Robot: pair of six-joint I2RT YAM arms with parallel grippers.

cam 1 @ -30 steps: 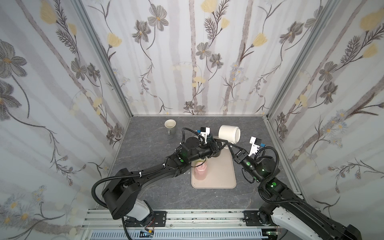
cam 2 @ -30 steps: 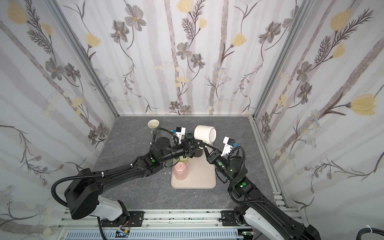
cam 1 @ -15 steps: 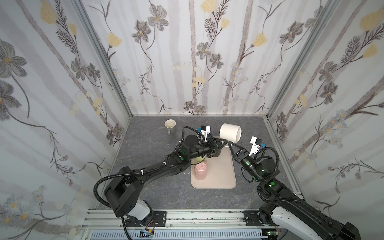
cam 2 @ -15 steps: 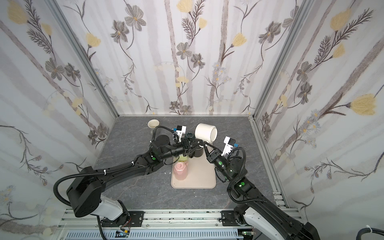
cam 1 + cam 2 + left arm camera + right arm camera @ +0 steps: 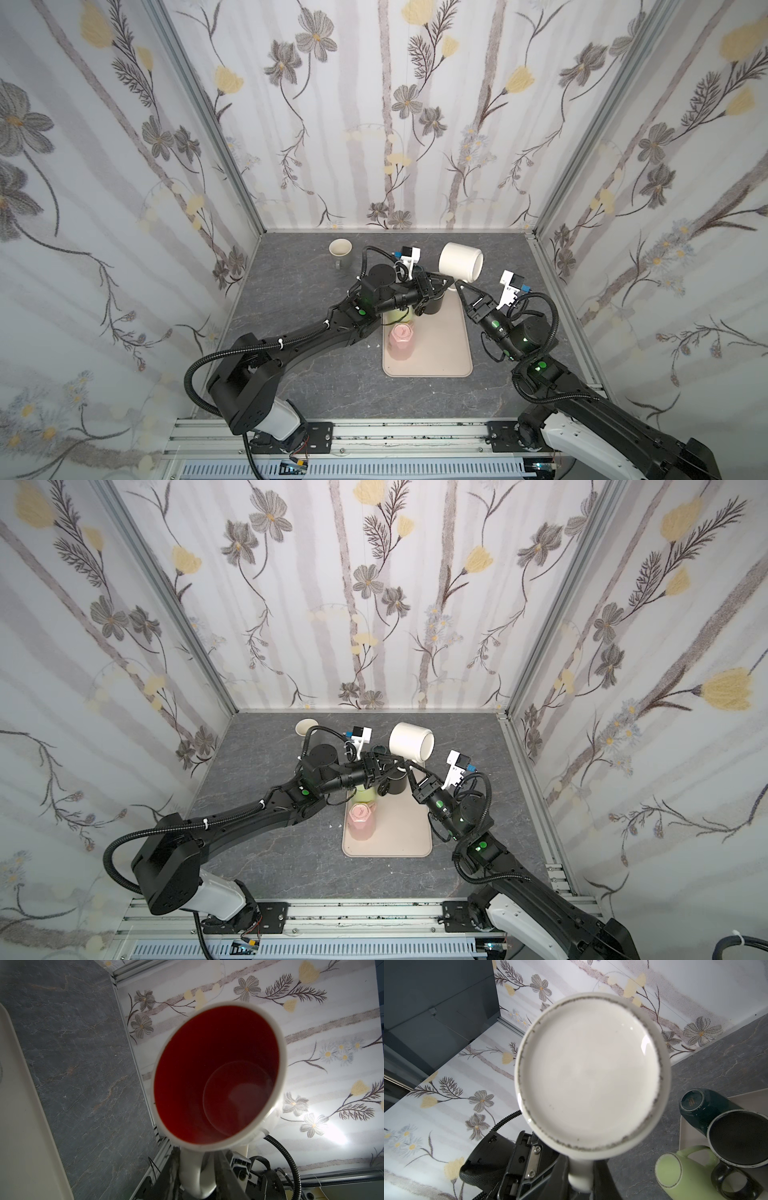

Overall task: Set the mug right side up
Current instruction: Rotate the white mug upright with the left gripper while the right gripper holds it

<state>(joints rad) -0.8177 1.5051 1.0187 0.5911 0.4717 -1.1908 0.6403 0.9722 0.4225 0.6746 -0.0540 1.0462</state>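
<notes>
**Ann:** The right gripper [image 5: 580, 1167] was clamped hard on the handle [image 5: 579, 1178] of the white mug [image 5: 459, 262], coming in from the base end!

**Bo:** And the left gripper [image 5: 197, 1167]?

**Ann:** Its fingers [image 5: 225, 1172] stood either side of that same handle, from the mouth end. I couldn't tell whether they pinched it.

**Bo:** So the mug hung in the air on its side, with its red inside facing the left arm, up by the far end of the tray [image 5: 449, 353].

**Ann:** Right! On the tray sat a black mug [image 5: 432, 306], a green mug [image 5: 395, 318] and a pink mug [image 5: 401, 340]. A grey mug [image 5: 343, 255] stood upright, well apart on the table [image 5: 311, 291] near the back wall.
</notes>
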